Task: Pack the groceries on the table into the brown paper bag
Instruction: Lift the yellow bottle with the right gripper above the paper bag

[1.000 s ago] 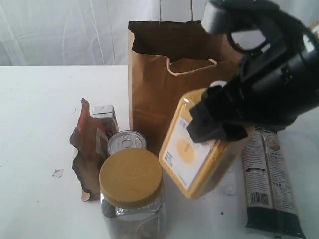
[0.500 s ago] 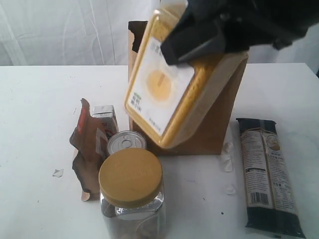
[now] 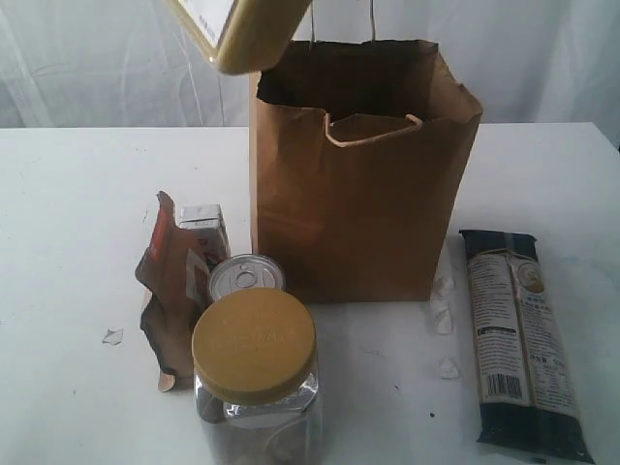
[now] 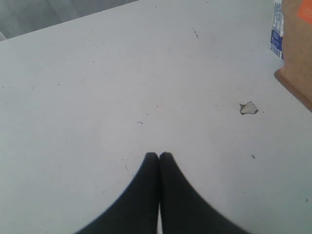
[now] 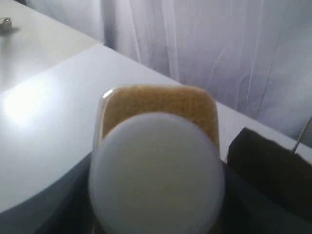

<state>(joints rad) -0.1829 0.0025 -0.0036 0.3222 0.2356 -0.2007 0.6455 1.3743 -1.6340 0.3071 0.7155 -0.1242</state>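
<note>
Pale flat flake (image 3: 112,336): small, irregular outline, lying flat and alone. Clear crumpled scraps (image 3: 441,318): lying near each other, well apart from the flake. White curtain (image 3: 107,63): hanging in vertical folds behind

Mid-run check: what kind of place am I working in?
Probably a staged test bench, not a shop: a plain white table, a white curtain behind it, and groceries set out beside a brown paper bag.
</note>
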